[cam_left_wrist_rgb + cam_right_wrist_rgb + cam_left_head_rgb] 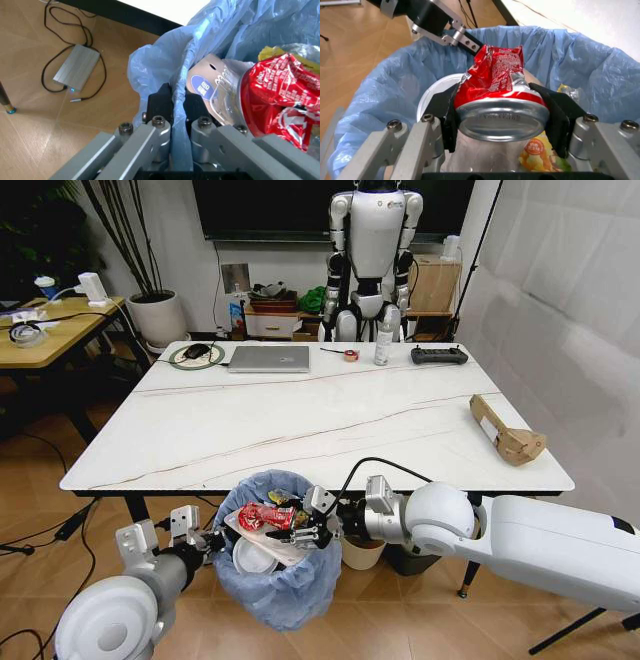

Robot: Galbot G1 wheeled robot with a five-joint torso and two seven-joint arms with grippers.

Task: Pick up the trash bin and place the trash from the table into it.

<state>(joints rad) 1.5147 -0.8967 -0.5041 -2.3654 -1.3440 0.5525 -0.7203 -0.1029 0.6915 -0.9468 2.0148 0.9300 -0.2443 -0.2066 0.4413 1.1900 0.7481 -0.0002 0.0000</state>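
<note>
White marble-look table (300, 420) carries one brown paper bag (506, 431), trash not yet cleared. One blue-bagged round trash bin (275, 565) is in front of the near edge; left gripper (172, 112) is clamped on its rim for support. Right gripper (500, 120), over the opening, grips one crushed red drink can (495, 80) for disposal.

Glossy white rounded arm shells, grey metal end effectors: left end effector (207, 542), right end effector (312, 527), black pads, hex screws, black cable.
</note>
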